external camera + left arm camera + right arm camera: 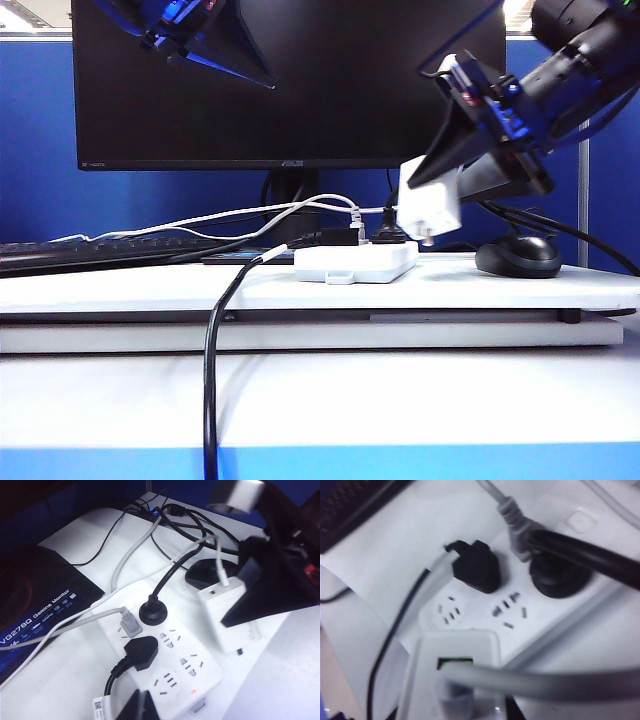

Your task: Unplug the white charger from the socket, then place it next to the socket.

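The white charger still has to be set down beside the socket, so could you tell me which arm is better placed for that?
The right. Its gripper already holds the white charger, unplugged, just above the socket. The left gripper hangs high by the monitor.

One charger (227, 614). One socket (165, 652). Three plugs in socket: two black (151, 611), one grey (131, 625). One mouse (518, 256). One monitor (300, 90). One keyboard (90, 252). Two hands: left (175, 30), right (450, 170).

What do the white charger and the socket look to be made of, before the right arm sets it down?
White charger, held in the right gripper above the table: smooth white plastic by its rounded, seamless shell; metal prongs underneath. Socket: likely the same moulded white plastic, slightly glossy. Right gripper hovers near it.
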Controlling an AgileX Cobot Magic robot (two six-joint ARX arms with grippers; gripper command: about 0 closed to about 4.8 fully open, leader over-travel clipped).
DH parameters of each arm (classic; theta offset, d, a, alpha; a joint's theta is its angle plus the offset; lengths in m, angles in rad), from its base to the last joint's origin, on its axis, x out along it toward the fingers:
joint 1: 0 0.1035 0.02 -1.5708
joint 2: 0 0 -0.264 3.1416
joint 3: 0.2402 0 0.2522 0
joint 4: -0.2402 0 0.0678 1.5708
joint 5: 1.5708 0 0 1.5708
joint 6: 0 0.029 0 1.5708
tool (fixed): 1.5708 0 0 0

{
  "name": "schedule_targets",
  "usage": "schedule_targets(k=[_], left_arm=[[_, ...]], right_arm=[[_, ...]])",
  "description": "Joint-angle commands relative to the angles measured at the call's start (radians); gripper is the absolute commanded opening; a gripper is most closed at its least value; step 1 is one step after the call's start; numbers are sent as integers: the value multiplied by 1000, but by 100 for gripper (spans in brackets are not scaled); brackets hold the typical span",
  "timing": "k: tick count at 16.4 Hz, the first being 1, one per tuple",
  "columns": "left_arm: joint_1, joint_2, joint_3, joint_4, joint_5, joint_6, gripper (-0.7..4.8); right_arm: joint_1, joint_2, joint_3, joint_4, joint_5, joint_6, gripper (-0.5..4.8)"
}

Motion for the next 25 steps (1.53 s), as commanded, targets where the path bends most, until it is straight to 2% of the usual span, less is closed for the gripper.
schedule_targets(k=[1, 6, 10, 11, 12, 13, 15, 17, 19, 25], left_arm=[[1, -6, 2, 5, 0, -2, -5], [1, -6, 2, 5, 1, -2, -5], [1, -6, 2, 5, 1, -2, -5], [1, -6, 2, 5, 1, -2, -5], [1, -6, 2, 5, 1, -2, -5], [1, -6, 2, 5, 1, -2, -5], [1, -6, 2, 4, 1, -2, -5], [1, -6, 2, -1, 1, -2, -5], [1, -6, 2, -3, 1, -2, -5], [1, -6, 2, -2, 6, -2, -5]], right_arm=[[-1, 23, 5, 77, -13, 106, -1], [-1, 53, 5, 82, 83, 171, -1], [-1, 72, 5, 73, 84, 171, 0], [-1, 78, 5, 74, 83, 171, 17], [-1, 78, 5, 71, 84, 171, 88], [0, 78, 5, 71, 82, 171, 185], [-1, 78, 5, 66, 82, 171, 287], [-1, 77, 6, 59, 82, 171, 289], [-1, 76, 6, 59, 82, 171, 317], [-1, 48, 8, 56, 86, 107, 319]])
